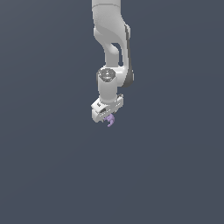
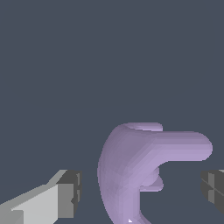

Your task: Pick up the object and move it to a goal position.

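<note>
All I see apart from my work is one flat dark slate-blue backdrop (image 1: 48, 175) filling the exterior view from edge to edge, even in tone, with no seam, edge, corner or shadow on it. I cannot tell whether it is a floor, a wall or open space. In my wrist view the same plain slate-blue ground (image 2: 57, 65) fills everything behind, unmarked and uniform, and no other thing stands or lies on it

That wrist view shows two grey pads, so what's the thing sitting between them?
The light-purple object, a curved, hooked piece, lies between the end effector's fingers. The wrist view shows gaps on both sides, so contact isn't visible.
</note>
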You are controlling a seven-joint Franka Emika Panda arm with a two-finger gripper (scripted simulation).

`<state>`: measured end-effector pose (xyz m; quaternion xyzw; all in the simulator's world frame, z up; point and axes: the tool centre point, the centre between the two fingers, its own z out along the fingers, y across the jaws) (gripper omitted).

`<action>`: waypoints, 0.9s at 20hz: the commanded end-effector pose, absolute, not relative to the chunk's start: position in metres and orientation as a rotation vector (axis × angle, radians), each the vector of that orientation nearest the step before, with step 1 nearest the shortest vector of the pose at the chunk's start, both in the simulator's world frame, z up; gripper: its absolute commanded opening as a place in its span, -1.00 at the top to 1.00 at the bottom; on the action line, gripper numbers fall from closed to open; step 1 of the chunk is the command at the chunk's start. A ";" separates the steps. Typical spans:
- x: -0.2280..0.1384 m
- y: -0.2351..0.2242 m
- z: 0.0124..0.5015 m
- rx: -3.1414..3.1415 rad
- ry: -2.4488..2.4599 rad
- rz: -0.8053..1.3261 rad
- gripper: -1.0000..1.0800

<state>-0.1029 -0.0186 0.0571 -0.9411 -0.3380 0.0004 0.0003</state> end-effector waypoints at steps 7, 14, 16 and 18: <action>-0.102 -0.019 0.045 -2.956 -1.064 0.000 1.00; -0.102 -0.019 0.045 -2.956 -1.064 0.000 1.00; -0.102 -0.019 0.046 -2.956 -1.064 -0.001 1.00; -0.102 -0.019 0.047 -2.956 -1.064 -0.001 1.00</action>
